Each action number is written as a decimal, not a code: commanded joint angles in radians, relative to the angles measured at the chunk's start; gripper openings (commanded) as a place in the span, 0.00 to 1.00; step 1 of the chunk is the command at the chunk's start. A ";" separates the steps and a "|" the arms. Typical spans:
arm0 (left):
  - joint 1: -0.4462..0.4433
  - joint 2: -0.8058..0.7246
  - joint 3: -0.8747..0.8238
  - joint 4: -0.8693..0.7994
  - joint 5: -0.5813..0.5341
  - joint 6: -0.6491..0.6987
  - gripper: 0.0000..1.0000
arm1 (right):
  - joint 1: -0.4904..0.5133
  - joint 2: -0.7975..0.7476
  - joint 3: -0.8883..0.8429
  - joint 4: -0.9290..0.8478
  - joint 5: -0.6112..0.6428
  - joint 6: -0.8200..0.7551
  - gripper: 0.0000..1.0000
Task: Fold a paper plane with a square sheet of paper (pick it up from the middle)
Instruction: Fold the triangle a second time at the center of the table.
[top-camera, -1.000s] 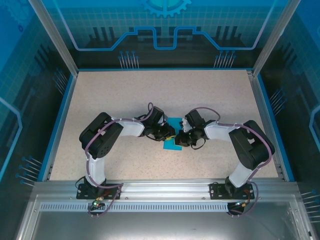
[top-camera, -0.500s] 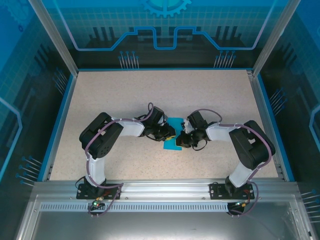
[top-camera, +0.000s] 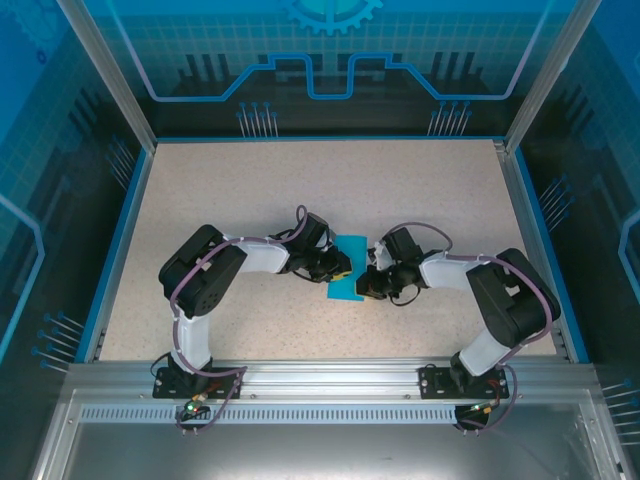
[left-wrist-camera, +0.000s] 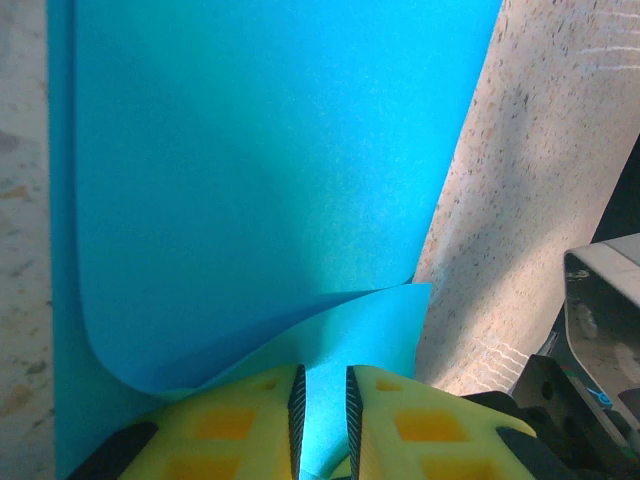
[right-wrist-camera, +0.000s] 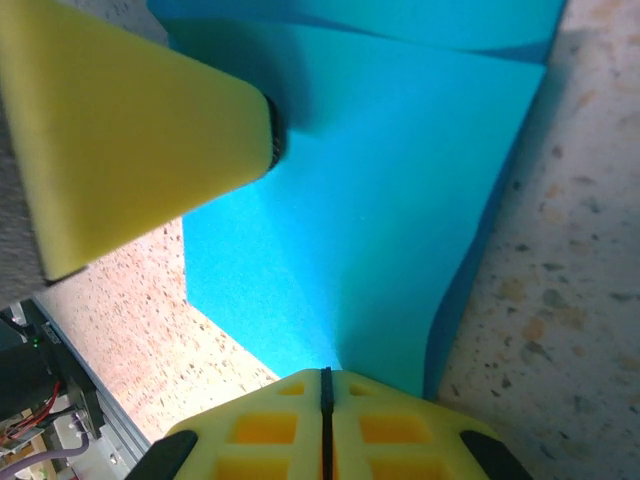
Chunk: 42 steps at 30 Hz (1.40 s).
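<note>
The square sheet of paper (top-camera: 348, 247) is teal-blue and lies partly folded at the table's middle, between my two grippers. In the left wrist view the paper (left-wrist-camera: 260, 150) has a flap curling up toward my left gripper (left-wrist-camera: 322, 390). Its yellow jaws stand a narrow gap apart with their tips down on the sheet. My left gripper (top-camera: 342, 268) sits on the sheet's left part. My right gripper (right-wrist-camera: 323, 378) is shut on the near edge of the paper (right-wrist-camera: 400, 180), which rises in a crease to the jaws. A left finger (right-wrist-camera: 140, 130) presses the sheet there. My right gripper (top-camera: 366, 283) is at the sheet's right side.
The speckled table (top-camera: 250, 190) has a blue rim (top-camera: 118, 250) on the left, right and far sides. An aluminium rail (top-camera: 320, 375) with both arm bases runs along the near edge. Part of the right arm (left-wrist-camera: 600, 330) is close beside the sheet.
The right arm has swung its elbow outward to the right, and its gripper has slid a little toward the near side along the sheet. The left arm has not moved.
</note>
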 joint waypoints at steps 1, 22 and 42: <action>-0.011 0.034 -0.015 -0.041 -0.022 0.020 0.22 | -0.017 0.032 -0.031 -0.033 -0.006 -0.013 0.08; -0.011 0.039 -0.010 -0.039 -0.016 0.021 0.21 | -0.063 0.037 -0.123 -0.009 -0.011 0.000 0.08; -0.012 0.041 -0.010 -0.036 -0.017 0.022 0.21 | -0.062 -0.209 -0.094 -0.122 0.025 -0.031 0.08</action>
